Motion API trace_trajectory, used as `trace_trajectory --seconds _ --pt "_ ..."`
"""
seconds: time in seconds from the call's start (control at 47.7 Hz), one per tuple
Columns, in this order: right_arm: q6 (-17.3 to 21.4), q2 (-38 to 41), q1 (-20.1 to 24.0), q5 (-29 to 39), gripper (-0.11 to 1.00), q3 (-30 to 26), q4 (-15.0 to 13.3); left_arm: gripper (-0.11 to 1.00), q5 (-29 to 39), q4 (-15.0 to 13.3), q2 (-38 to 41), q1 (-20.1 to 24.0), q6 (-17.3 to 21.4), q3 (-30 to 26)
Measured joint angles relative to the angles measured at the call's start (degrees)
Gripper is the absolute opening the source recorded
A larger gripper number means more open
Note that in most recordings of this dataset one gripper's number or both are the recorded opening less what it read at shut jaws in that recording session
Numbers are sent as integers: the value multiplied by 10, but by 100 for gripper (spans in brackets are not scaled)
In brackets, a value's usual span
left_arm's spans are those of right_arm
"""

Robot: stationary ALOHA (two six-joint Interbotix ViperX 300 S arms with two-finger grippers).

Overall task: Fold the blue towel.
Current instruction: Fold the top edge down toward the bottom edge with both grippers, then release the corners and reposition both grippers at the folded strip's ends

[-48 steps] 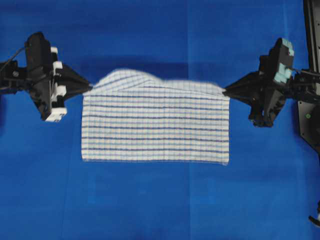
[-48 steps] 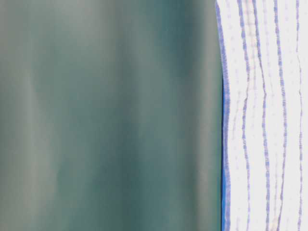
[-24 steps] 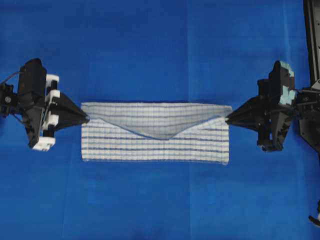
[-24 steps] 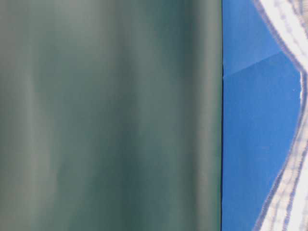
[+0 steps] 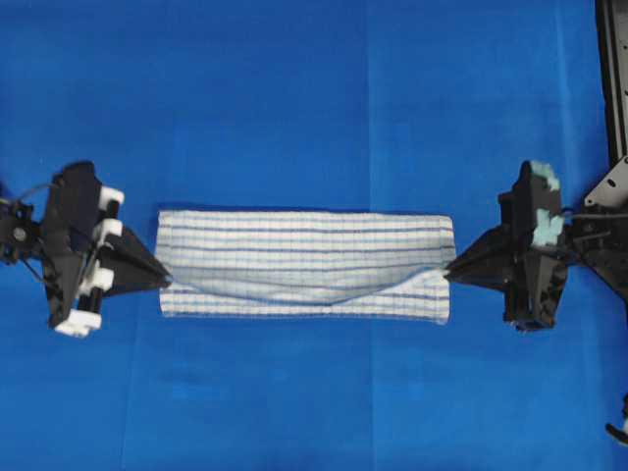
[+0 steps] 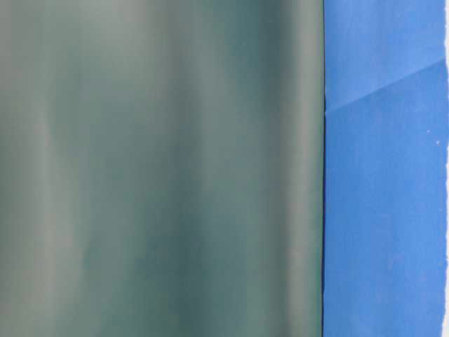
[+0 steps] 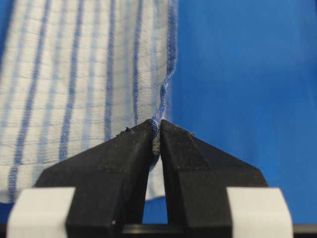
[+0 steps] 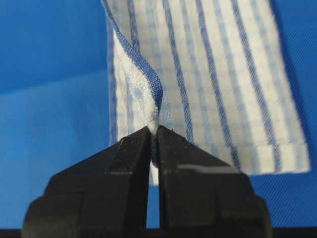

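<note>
Closest to each wrist camera, the black left gripper [image 7: 155,130] and black right gripper [image 8: 153,133] each pinch a hemmed corner of the white woven towel with thin blue stripes [image 5: 304,257]. Beyond them, the towel lies doubled over (its lifted edge sagging midway) on the plain blue table covering [image 5: 294,98].

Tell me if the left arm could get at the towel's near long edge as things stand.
Probably not right away. The left pincer is shut on a corner of the blue towel, as is the right pincer. The near edge lies uncovered close by, so once the corner is let go the way looks free.
</note>
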Motion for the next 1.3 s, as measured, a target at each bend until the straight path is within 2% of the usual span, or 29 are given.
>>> trace_trajectory --seconds 0.356,0.44,0.503,0.65,0.692,0.734,0.796,1.027,1.3 --pt "0 65 22 -5 26 -19 23 5 -1 0 67 -4 0 -16" --pt "1 79 22 -4 29 -25 23 9 0 1 68 -4 0 -16" --pt "0 86 22 -4 44 -29 23 21 0 0 68 -4 0 -16" --pt "-3 90 23 1 87 -36 23 66 2 0 68 -4 -1 -16" --pt "-4 89 24 5 93 -37 23 77 4 0 66 -4 -1 -16" --pt "-5 86 25 10 93 -37 23 84 10 0 62 -5 -1 -17" --pt "-7 76 25 18 88 -38 23 83 23 0 47 -4 2 -17" --pt "-40 7 23 26 89 -38 14 80 84 1 -23 26 7 -18" --pt "-100 -32 -44 26 89 -36 12 80 90 4 -54 84 18 -20"
